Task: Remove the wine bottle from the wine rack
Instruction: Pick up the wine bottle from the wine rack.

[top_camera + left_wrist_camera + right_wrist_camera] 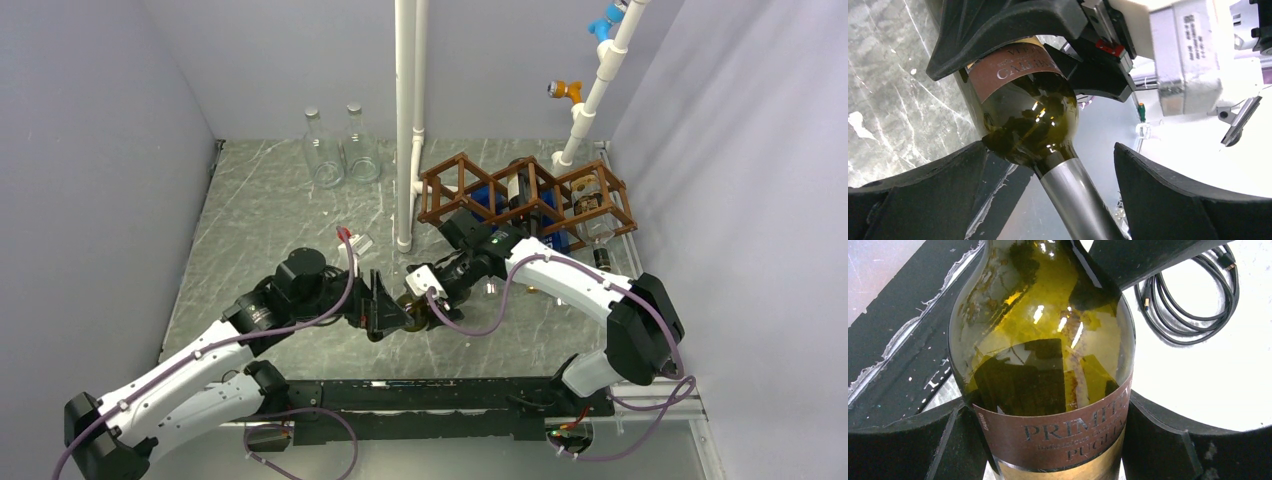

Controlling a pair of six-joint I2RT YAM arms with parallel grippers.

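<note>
Wine bottle (410, 312) is held mid-table, near of wine rack (525, 190) and apart from it. It is clamped at the label by right gripper (1048, 440). Neck is pointed left between the wide-spread, unclamped jaws of left gripper (1050, 152).

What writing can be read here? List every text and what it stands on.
"PRIMIT", cut off: brown paper label on the olive-green glass wine bottle.
"PUGL", cut off: same label, lower line.
Small line between them: blurred.
White sticker on the grey metal box: too small.
</note>
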